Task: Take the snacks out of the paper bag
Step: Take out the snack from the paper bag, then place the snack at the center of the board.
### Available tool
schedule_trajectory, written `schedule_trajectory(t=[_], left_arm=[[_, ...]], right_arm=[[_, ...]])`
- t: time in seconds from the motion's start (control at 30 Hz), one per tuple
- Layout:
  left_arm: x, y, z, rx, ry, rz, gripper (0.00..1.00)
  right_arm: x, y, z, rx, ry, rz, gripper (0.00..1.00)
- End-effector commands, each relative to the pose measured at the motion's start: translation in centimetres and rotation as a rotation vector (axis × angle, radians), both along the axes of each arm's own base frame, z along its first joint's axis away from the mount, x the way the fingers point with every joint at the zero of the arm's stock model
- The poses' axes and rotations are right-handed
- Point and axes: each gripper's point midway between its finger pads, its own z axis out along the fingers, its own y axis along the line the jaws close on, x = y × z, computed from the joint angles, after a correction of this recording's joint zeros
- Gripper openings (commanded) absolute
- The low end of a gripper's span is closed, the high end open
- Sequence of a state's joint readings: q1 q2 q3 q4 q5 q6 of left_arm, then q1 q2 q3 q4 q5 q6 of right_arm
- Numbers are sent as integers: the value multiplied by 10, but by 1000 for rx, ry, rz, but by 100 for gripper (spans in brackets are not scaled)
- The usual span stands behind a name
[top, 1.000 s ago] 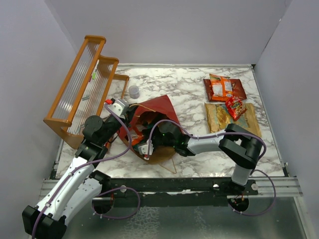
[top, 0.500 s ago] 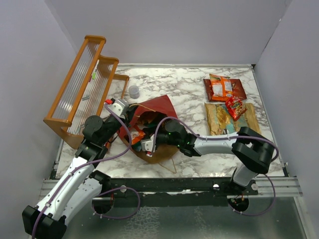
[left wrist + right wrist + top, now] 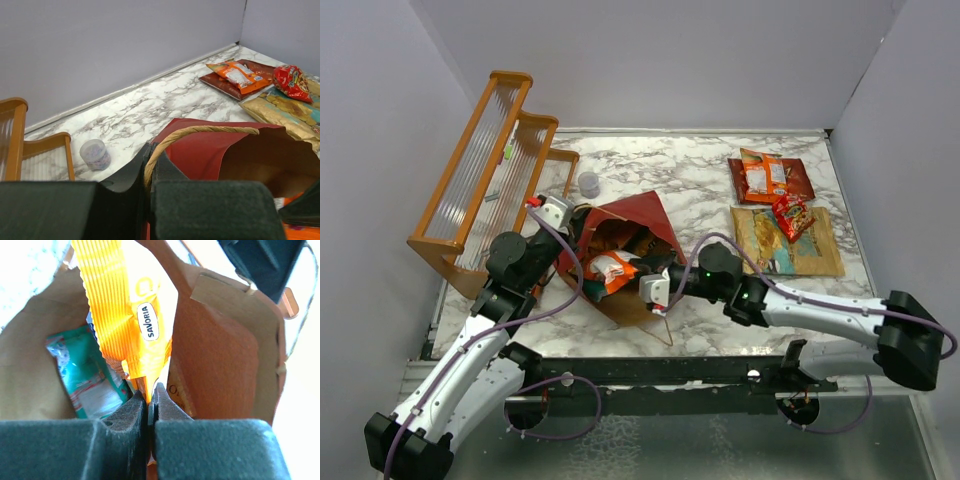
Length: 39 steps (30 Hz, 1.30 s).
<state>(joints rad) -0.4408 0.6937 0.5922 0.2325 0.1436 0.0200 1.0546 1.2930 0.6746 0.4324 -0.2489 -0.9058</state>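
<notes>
A tall dark red paper gift bag (image 3: 640, 215) lies on its side on the white marble desk (image 3: 710, 170), brown mouth gaping toward the arms. The left gripper (image 3: 150, 167) is pinched closed on the bag's thin twine handle (image 3: 200, 130). The right gripper (image 3: 149, 392), at the bag's mouth, is clamped tight on the corner of a ribbed orange packet (image 3: 127, 315) lying inside beside a teal packet (image 3: 82, 375). Well right of the bag lie a dark red chip bag (image 3: 803, 183) topped by a second orange packet (image 3: 760, 178) and a large yellow chip bag (image 3: 815, 255) bearing a small red packet (image 3: 792, 215). An orange wooden rack (image 3: 490, 170) stands left of the bag, a small lidded cup (image 3: 588, 184) just beyond the bag.
</notes>
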Motion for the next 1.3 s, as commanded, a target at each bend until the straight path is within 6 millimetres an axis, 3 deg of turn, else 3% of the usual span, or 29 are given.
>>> schedule_trajectory(t=[0.0, 0.2, 0.3, 0.47, 0.63, 0.7, 0.77, 0.9, 0.97, 1.07, 1.2, 1.27], left_arm=[[5, 11, 7, -17, -4, 72, 0], [8, 13, 6, -14, 3, 87, 0], [10, 14, 6, -12, 4, 95, 0], [12, 19, 5, -11, 8, 123, 0], [13, 21, 4, -9, 9, 137, 0], [13, 21, 4, -8, 11, 136, 0], [13, 21, 4, -10, 10, 135, 0], [13, 19, 4, -11, 14, 129, 0], [12, 19, 4, -13, 14, 126, 0], [11, 18, 5, -18, 11, 119, 0], [12, 21, 5, -10, 9, 135, 0], [11, 22, 4, -8, 6, 138, 0]], right_arm=[[-29, -23, 22, 53, 150, 30, 1], [-71, -57, 90, 232, 229, 123, 1], [-73, -79, 141, 373, 209, 85, 1], [-50, -116, 202, 559, 136, -101, 1], [-2, -176, 234, 891, 89, -456, 1], [24, -200, 229, 992, 95, -667, 1], [46, -207, 220, 989, 53, -822, 1], [113, -207, 185, 929, 105, -958, 1], [152, -221, 162, 924, 199, -1009, 1], [196, -244, 140, 925, 211, -1112, 1], [249, -274, 103, 723, 63, -1292, 2], [280, -297, 67, 527, -20, -1410, 1]])
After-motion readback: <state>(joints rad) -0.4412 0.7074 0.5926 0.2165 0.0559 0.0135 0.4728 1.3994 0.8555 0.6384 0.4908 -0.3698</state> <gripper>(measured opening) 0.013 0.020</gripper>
